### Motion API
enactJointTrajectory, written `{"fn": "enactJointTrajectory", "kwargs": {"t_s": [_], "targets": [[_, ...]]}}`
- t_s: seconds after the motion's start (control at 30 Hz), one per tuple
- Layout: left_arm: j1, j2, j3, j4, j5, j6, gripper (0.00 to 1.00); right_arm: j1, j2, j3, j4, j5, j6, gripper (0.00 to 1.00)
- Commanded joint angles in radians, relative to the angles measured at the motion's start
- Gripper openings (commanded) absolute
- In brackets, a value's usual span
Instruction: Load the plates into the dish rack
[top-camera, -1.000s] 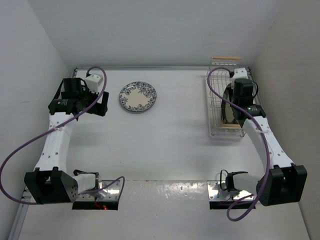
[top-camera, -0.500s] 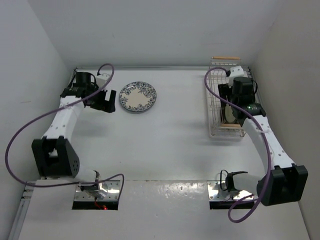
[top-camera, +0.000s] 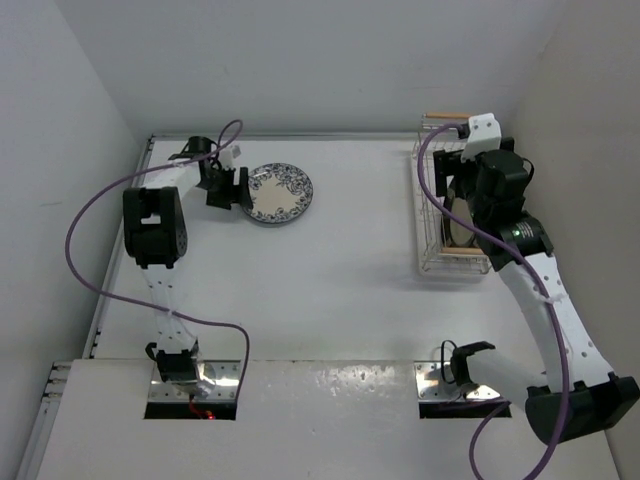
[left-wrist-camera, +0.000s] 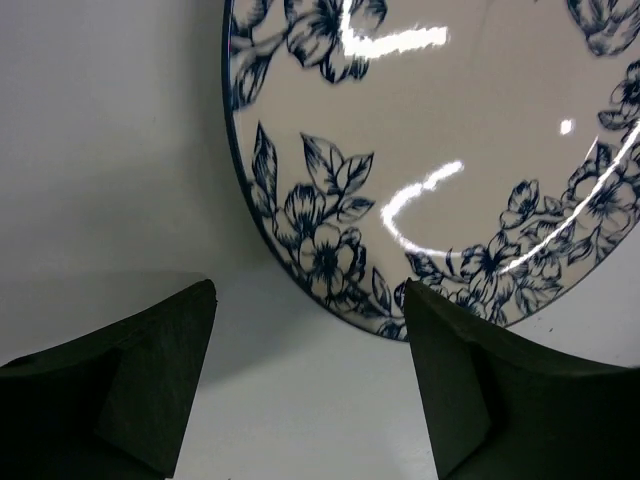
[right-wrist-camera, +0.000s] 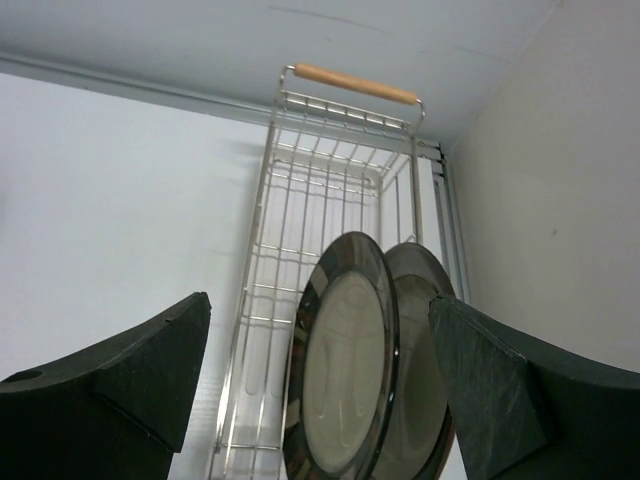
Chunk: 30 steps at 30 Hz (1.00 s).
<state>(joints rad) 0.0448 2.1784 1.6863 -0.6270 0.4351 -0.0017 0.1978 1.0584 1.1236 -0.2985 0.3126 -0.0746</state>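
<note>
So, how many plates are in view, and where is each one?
3. One dark-rimmed plate and a second dark-rimmed plate beside it stand on edge in the dish rack. The blue floral plate lies flat on the table, before the left pincer. None seems hidden.

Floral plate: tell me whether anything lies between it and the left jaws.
Nothing visible does. The left jaws stand open right at the rim of the floral plate, one finger over the rim, the other over bare table.
</note>
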Motion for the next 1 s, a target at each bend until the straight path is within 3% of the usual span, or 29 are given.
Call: {"fn": "enactJointTrajectory", "kwargs": {"t_s": [0.0,0.1,0.2,0.3,0.33,0.37,0.5,0.57,0.67,0.7,0.8,0.97], "targets": [[-0.029,0.055,0.104,0.047,-0.002,-0.044,0.81,0.023,-0.026,-0.019,0.038,-0.007,0.033,0.88],[-0.049,0.135,0.142,0.047,-0.015,-0.044,0.71,0.048,-0.041,-0.041,0.036,-0.001,0.036,0.88],[-0.071,0.196,0.167,0.047,-0.015,-0.034,0.54,0.066,-0.051,-0.068,0.038,0.01,0.035,0.88],[-0.082,0.23,0.188,0.047,0.029,-0.012,0.25,0.086,-0.026,-0.09,0.039,-0.007,0.032,0.88],[-0.082,0.242,0.188,0.047,0.045,-0.003,0.09,0.089,-0.018,-0.091,0.032,-0.044,0.03,0.88],[-0.082,0.242,0.188,0.035,0.059,0.012,0.02,0.104,-0.002,-0.094,0.029,-0.056,0.03,0.88],[-0.103,0.196,0.141,0.024,0.128,0.087,0.0,0.132,0.067,-0.091,0.01,-0.262,0.067,0.9],[-0.118,0.118,0.103,0.015,0.165,0.143,0.0,0.13,0.118,-0.097,0.013,-0.465,0.119,0.9],[-0.167,-0.003,-0.017,0.004,0.218,0.339,0.0,0.144,0.224,-0.111,0.062,-0.632,0.228,0.9],[-0.196,-0.102,-0.096,-0.006,0.235,0.445,0.0,0.169,0.268,-0.119,0.077,-0.651,0.299,0.87],[-0.239,-0.285,-0.2,-0.007,0.269,0.576,0.0,0.222,0.405,-0.151,0.174,-0.676,0.372,0.85],[-0.287,-0.404,-0.277,-0.06,0.342,0.603,0.0,0.285,0.581,-0.183,0.374,-0.688,0.493,0.84]]}}
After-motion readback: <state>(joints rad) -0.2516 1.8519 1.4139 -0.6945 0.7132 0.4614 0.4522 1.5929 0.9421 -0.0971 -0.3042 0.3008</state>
